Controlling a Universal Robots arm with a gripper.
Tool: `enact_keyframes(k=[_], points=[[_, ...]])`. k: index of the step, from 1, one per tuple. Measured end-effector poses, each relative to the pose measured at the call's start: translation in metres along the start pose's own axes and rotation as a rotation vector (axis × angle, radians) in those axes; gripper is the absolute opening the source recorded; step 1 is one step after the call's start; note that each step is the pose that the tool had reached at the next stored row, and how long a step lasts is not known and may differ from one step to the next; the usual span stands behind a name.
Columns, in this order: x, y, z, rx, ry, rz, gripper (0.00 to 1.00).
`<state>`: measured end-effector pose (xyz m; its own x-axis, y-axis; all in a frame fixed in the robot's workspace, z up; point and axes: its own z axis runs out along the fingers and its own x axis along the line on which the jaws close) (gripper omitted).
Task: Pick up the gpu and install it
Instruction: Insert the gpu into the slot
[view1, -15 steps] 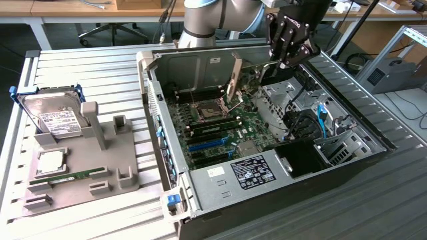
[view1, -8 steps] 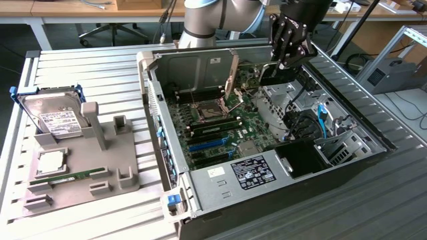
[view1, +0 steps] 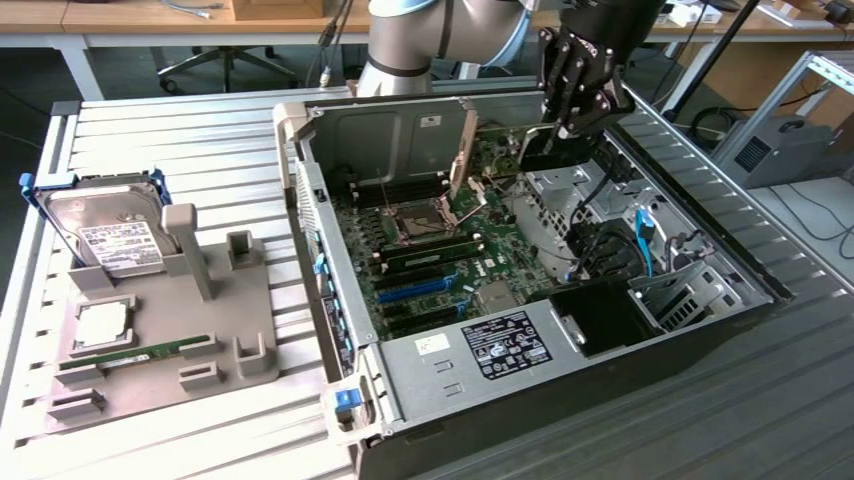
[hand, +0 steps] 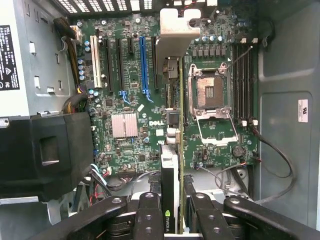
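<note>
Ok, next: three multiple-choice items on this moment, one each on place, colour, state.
1. Where is the gpu? A. on the grey tray B. over the open computer case C. on the floor
2. The frame round the hard drive is: A. red B. blue C. yellow
3. The fingers are: A. shut on the gpu B. open and empty C. shut on the hard drive
Answers: 1 B, it hangs over the motherboard; 2 B, blue edges show; 3 A, they clamp the card's faces.

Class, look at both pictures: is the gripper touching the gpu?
Touching. The wrist view shows the gpu standing edge-on, pinched on both sides between the fingers of the gripper.
</note>
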<state>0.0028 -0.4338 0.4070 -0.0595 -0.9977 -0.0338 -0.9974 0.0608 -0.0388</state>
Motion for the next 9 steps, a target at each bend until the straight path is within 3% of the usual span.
enact_keyframes(k=[9], points=[[0.001, 0.0258, -0.001, 0.0008, 0.0007, 0.018, 0.27]])
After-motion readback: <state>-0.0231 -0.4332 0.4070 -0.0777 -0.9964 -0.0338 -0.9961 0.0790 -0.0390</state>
